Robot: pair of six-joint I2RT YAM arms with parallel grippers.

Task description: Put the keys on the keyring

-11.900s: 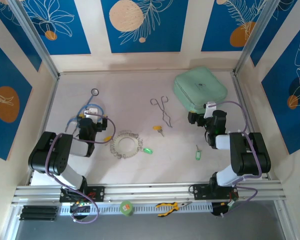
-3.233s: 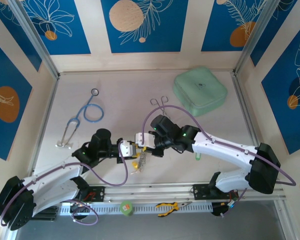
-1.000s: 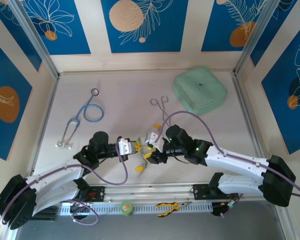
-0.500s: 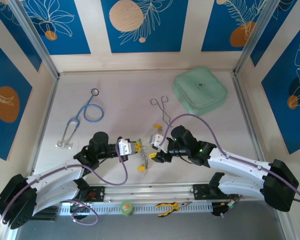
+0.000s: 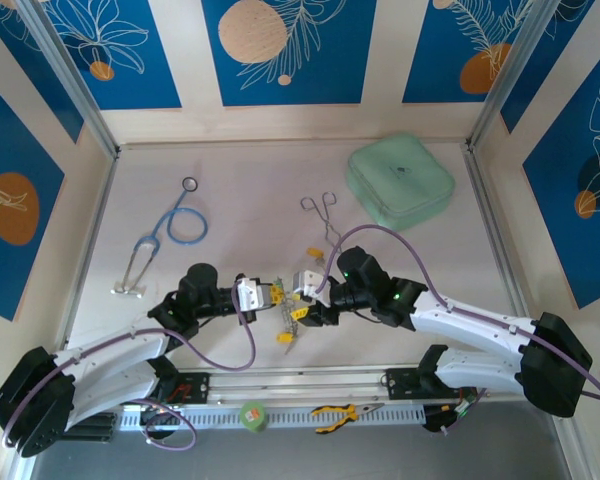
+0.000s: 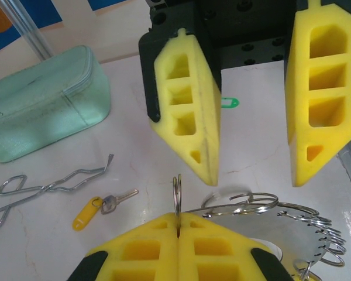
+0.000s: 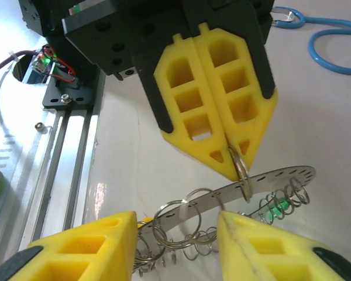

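Observation:
My left gripper point(image 6: 178, 225) is shut on a small split ring point(image 6: 177, 193) on the rim of the keyring point(image 6: 269, 209), which hangs edge-on above the table point(image 5: 230, 210). In the top view the left gripper point(image 5: 273, 296) and the keyring point(image 5: 287, 322) are low in the middle. My right gripper point(image 7: 175, 246) is open, its fingers either side of the silvery band point(image 7: 263, 181) without touching it, facing the left gripper point(image 7: 237, 158). It meets the ring from the right point(image 5: 300, 308). A yellow-headed key point(image 6: 99, 208) lies on the table. A green key point(image 6: 228, 103) lies further off.
Silver forceps point(image 6: 47, 187) lie by the yellow key, and a pale green pouch point(image 5: 400, 182) sits at the back right. The blue stethoscope point(image 5: 170, 225) is at the left. The metal rail point(image 7: 70, 146) runs along the near edge.
The right gripper drew back to the right, then came in again to the keyring with its jaws much narrower. The left gripper and the ring have gone up.

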